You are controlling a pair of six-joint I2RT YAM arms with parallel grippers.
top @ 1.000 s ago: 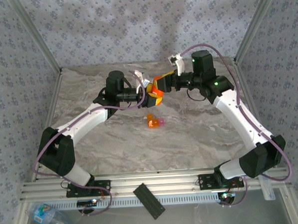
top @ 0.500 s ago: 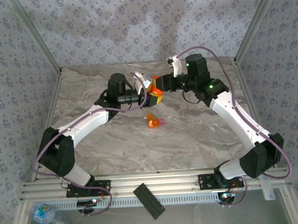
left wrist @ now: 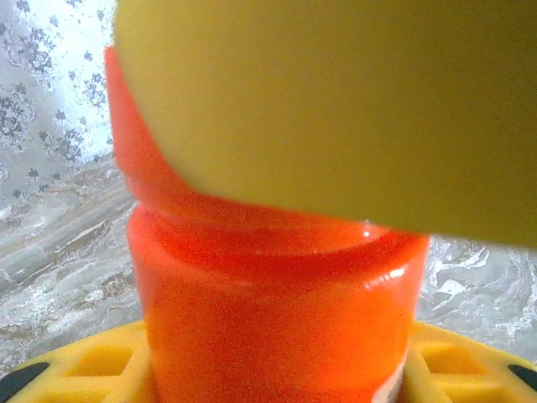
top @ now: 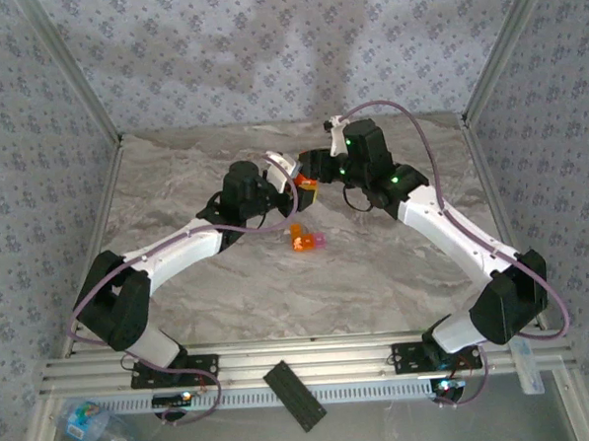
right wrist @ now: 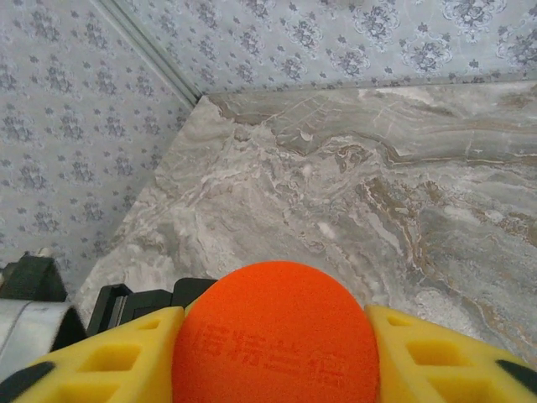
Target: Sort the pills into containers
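The small orange cylindrical pill bottle [left wrist: 277, 311] hangs above the far middle of the table. The yellow pads of the left gripper [top: 295, 189] clamp its body, and the right gripper [top: 315, 170] is closed around its round orange cap [right wrist: 277, 336]. If either grip slips during a twist, the bottle could spin, drop or spill pills. Below it, a tiny orange boxy compartment with a pink piece [top: 304, 242] lies on the grey marbled table [top: 174, 177]. Patterned grey wallpaper [top: 217, 57] encloses the space.

Blk bar [top: 295, 395], plastic bottle [top: 100, 428] nr front rail [top: 312, 358].
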